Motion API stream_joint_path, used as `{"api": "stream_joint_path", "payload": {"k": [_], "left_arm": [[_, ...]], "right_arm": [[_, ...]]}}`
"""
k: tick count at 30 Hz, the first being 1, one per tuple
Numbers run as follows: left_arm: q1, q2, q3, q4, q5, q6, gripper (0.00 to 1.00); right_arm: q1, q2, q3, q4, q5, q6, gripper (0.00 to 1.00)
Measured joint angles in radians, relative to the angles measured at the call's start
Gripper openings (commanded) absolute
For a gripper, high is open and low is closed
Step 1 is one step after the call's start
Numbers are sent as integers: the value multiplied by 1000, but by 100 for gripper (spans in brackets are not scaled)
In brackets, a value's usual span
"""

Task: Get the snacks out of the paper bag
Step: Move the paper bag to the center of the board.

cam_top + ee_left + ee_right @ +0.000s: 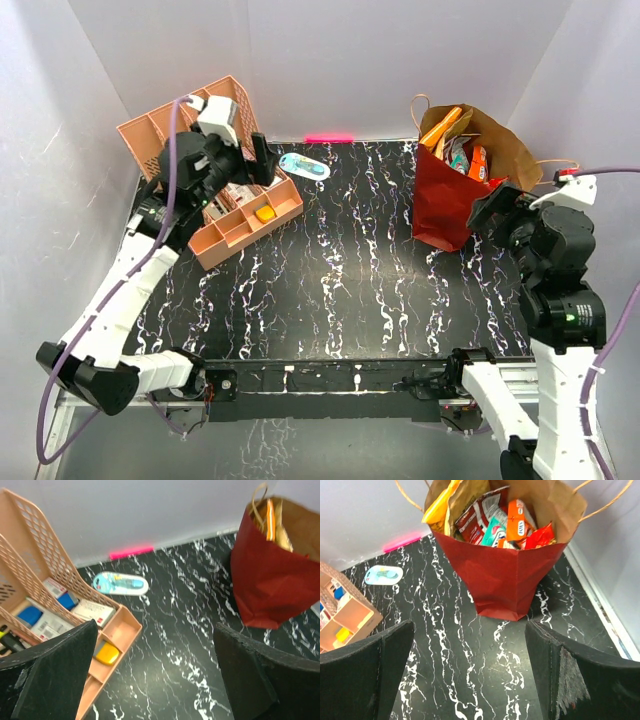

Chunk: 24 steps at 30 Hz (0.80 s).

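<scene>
Snacks (505, 525), crinkly foil packets in orange, red, teal and yellow, all sit inside the upright dark-red paper bag (512, 580) near the counter's far right corner, none out yet, with right gripper (470, 680) and left gripper (155, 680) both wide and empty.

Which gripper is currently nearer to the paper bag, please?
The right. The right gripper hovers just beside the paper bag, on its right, while the left gripper is across the table over the peach organizer.
</scene>
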Motion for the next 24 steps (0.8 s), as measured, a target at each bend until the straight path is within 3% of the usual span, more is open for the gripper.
{"api": "stream_joint_path", "payload": {"k": [6, 12, 18, 24], "left_arm": [[-77, 10, -130, 31, -47, 39, 98], [-187, 1, -258, 96, -143, 97, 98], [-272, -46, -340, 167, -239, 153, 98], [-303, -152, -404, 267, -330, 191, 98]], "right_arm": [[-19, 0, -127, 103, -114, 19, 98], [-27, 113, -148, 232, -214, 37, 98], [-27, 315, -124, 401, -302, 58, 98], [-28, 555, 11, 501, -343, 109, 98]]}}
